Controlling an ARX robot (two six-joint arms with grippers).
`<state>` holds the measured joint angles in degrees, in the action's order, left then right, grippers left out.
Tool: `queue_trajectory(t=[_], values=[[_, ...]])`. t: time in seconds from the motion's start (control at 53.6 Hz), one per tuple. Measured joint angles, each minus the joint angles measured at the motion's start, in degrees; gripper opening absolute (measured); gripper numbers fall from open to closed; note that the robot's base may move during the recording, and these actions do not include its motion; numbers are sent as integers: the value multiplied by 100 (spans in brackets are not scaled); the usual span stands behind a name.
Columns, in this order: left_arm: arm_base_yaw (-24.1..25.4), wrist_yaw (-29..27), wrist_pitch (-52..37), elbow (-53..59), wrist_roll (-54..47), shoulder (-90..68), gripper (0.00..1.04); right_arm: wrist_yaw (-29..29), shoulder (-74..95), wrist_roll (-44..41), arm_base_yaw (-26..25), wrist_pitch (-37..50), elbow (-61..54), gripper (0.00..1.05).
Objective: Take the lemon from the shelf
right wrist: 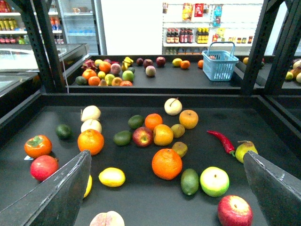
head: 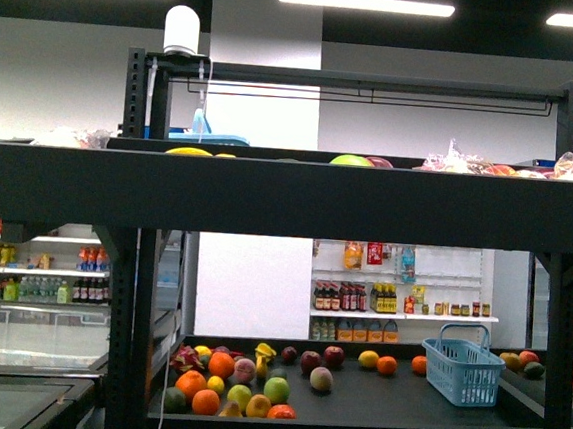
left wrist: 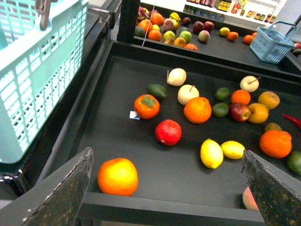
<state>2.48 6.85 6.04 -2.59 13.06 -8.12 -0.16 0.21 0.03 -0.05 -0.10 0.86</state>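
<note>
Lying on the shelf (left wrist: 117, 136), the lemon (left wrist: 211, 153) sits ahead of both spread, empty jaws.

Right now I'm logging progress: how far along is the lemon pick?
Done: nothing yet; two lemons lie untouched on the shelf tray. In hand: the left gripper and right gripper hover open and empty over the fruit. Left: reach down, close on a lemon, lift it off.

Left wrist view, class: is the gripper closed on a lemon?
No: the left gripper is open, and the larger lemon and the smaller lemon both lie free on the shelf tray.
</note>
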Motion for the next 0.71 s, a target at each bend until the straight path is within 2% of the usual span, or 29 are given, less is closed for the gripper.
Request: queue_trajectory(t=[0.075,0.205,0.28,0.373,0.429,0.541,0.709], values=[[212,151,-267,-81,114,-315,97,-2,0,0,0,0,0,97],[966,872,-973,-518,686,-1207,97,0,0,0,0,0,0,97],[1628,1528,-1449,-957,1285,-1941,97,0,0,0,0,0,0,97],[2935,2573,-2013,-1947,2640,-3469,97,0,0,0,0,0,0,97],[3416,2771,-2079,-2435,3071,-4232,97,0,0,0,0,0,0,97],[3908,3016,-2245,-3324,3569,-5519,97,-2,0,0,0,0,0,97],[4000,3032,-2420,-4299,4120,-6835,97,0,0,0,0,0,0,97]])
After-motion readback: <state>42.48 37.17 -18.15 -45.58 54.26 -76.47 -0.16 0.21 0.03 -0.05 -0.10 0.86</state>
